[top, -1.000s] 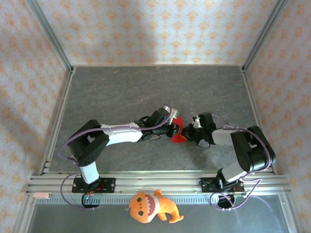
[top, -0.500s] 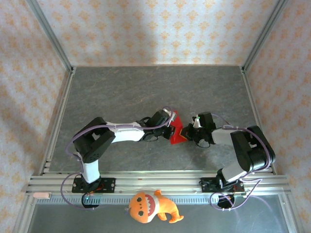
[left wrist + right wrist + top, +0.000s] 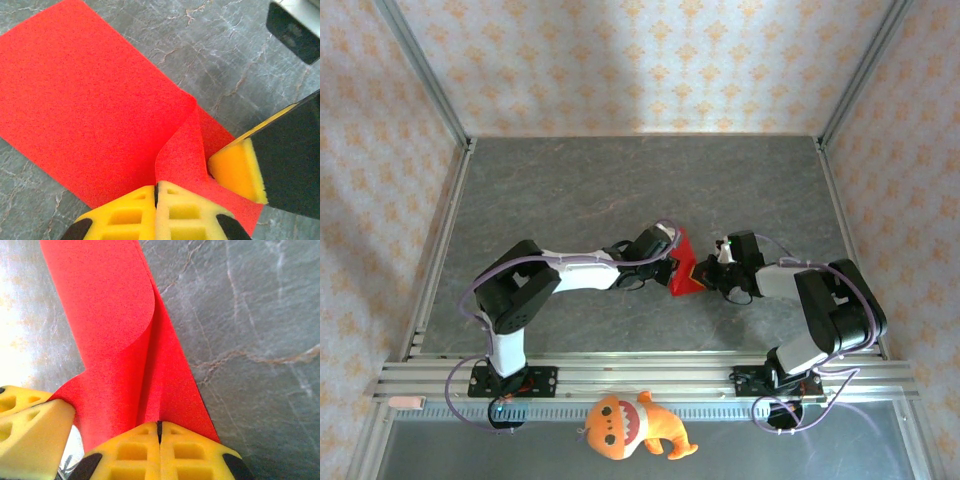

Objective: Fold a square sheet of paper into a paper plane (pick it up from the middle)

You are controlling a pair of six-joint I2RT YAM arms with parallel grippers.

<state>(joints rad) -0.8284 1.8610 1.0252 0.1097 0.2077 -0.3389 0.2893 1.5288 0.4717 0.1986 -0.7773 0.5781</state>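
A thin, matte, bright red sheet of paper lay on the grey, stone-veined table, partly lifted and curled between the two arms. In the left wrist view the red sheet of paper lay mostly flat, a broad panel with a fine grainy surface and one rounded corner. One edge rose from it in a smooth curl.

The left gripper met the sheet from its left side. Its yellow foam pads, moulded with square hollows, were pressed together, and the curled flap of paper ran down into the seam between them, so it was pinching the sheet. Just beside that flap, touching the paper, sat a yellow foam pad on a black finger of the other arm.

The right gripper met the sheet from its right side. In its own camera the paper stood up as a long strip with a soft rolled fold along it, narrowing to a crease. That crease ended in the closed seam of the ribbed yellow pads, which gripped it. The left arm's pads touched the sheet's lower left corner.

A soft orange plush toy with white teeth lay well apart from the sheet, on the near side of a ridged aluminium rail.
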